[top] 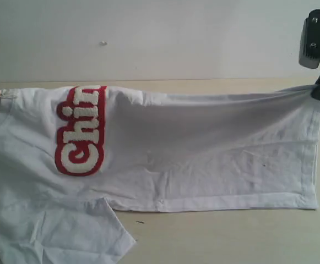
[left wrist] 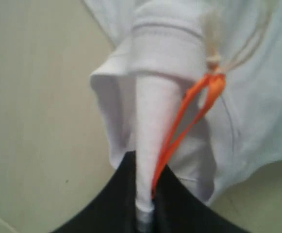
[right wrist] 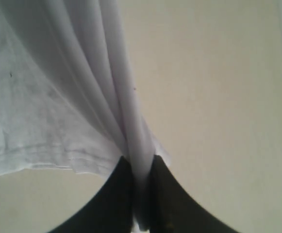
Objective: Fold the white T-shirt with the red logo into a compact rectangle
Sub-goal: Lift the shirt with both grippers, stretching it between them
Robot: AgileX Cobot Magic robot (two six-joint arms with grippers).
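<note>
At my left gripper (left wrist: 145,194) the black jaws are clamped on a narrow, rolled pinch of the white T-shirt (top: 204,154). The ribbed collar (left wrist: 167,39) sits just beyond the fingertips, and the orange neck tag (left wrist: 194,111) runs as a thin loop from the collar seam back down into the jaws. My right gripper (right wrist: 141,189) is likewise closed tight on a gathered pleat of the same shirt, with the stitched hem (right wrist: 39,158) hanging just beside its fingers and folds fanning away from the grip. From the outside camera I see the cloth stretched taut between the two grips along its raised edge, the right gripper holding the hem partway along, up off the surface. From there the fabric drapes down and away from both hands until its lower edge lies flat. The red logo (top: 81,132) sits much nearer my left gripper than my right, turned sideways, and only its first white letters show before it goes over the raised fold. One short sleeve (top: 60,231) lies spread below the left grip. Everything rests on a pale tan table (top: 231,236) carrying a small dark speck (top: 140,222) close to the sleeve. Beyond the table stands a plain off-white wall (top: 176,38).
</note>
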